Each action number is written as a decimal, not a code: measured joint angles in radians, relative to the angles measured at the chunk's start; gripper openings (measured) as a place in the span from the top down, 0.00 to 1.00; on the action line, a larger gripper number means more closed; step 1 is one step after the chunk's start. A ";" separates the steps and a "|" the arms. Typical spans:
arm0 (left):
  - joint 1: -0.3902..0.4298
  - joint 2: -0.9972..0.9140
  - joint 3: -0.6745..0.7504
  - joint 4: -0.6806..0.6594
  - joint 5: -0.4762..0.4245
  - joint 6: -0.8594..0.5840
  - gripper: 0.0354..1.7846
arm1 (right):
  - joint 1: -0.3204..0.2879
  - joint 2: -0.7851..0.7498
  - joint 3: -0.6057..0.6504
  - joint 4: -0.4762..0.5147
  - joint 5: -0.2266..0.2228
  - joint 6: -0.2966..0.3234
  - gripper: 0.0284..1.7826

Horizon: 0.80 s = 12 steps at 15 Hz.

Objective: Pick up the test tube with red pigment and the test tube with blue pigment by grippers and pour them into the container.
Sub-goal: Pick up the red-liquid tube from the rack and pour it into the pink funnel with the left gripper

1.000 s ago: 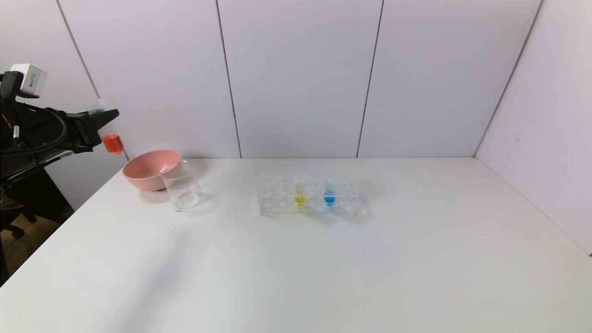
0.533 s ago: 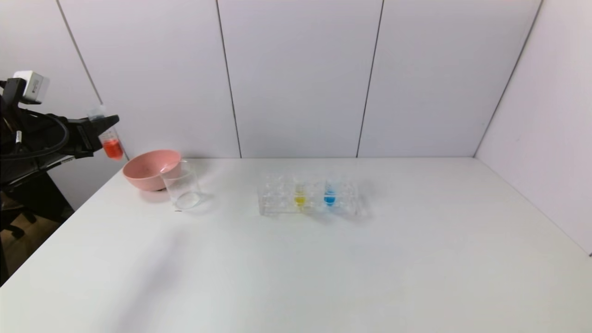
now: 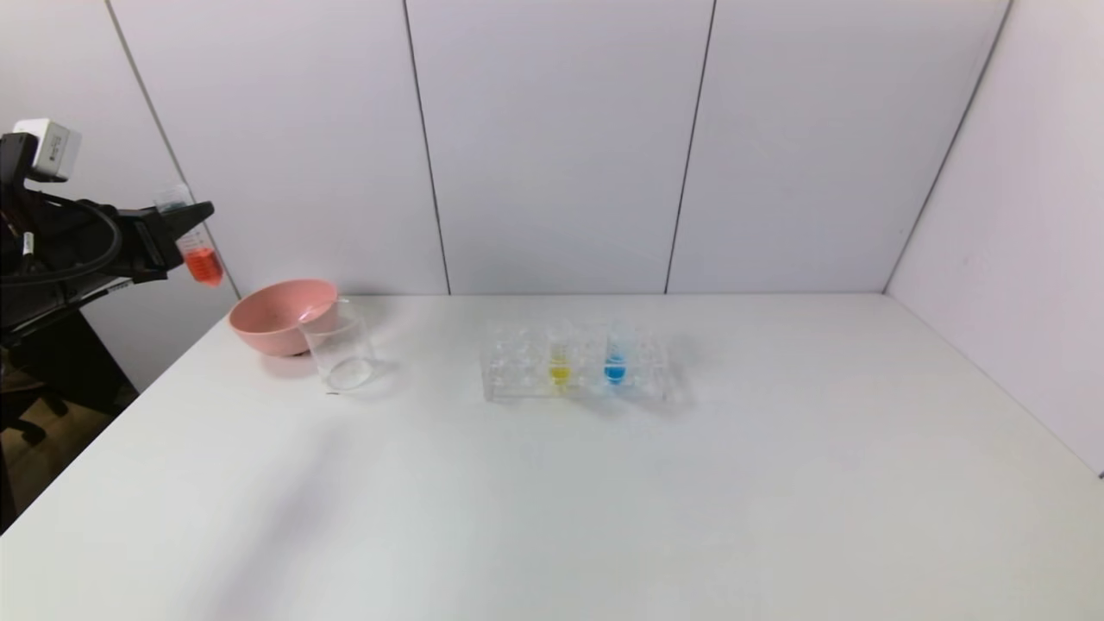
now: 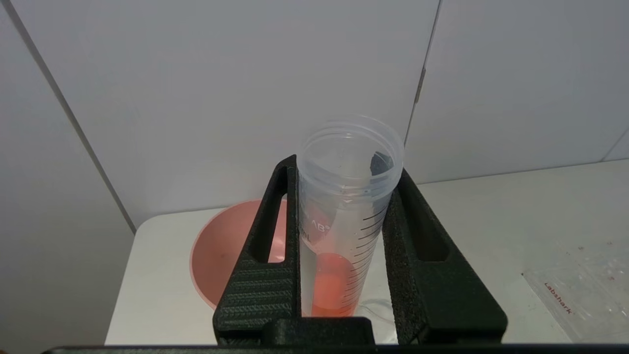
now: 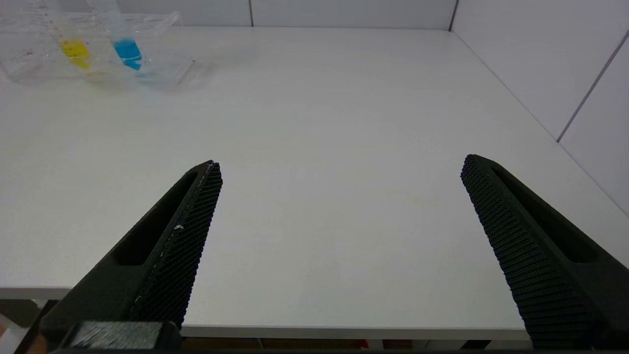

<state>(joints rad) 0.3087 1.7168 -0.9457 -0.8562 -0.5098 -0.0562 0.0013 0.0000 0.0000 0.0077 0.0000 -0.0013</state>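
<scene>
The left gripper (image 3: 191, 226) is clenched on the test tube with red pigment (image 3: 195, 250), held near upright in the air beyond the tabletop's (image 3: 552, 483) left edge, above and left of the pink bowl (image 3: 278, 316). The container (image 3: 338, 352) stands just beside the bowl. The test tube with blue pigment (image 3: 615, 360) sits in the rack (image 3: 576, 374). The right gripper (image 5: 339, 167) is released, fingers wide apart above the near tabletop edge

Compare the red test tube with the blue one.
The red test tube is clamped in the left tool, raised left of the pink bowl; the blue test tube stands in the clear rack on the table. Red tilts slightly; blue stands about upright. Both are clear tubes, partly filled.
</scene>
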 joint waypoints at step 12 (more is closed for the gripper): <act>0.001 0.067 -0.110 0.062 -0.002 0.021 0.73 | 0.000 0.000 0.000 0.000 0.000 0.000 0.00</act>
<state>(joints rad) 0.3102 1.7838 -1.0555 -0.7938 -0.5121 -0.0351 0.0017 0.0000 0.0000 0.0081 0.0000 -0.0013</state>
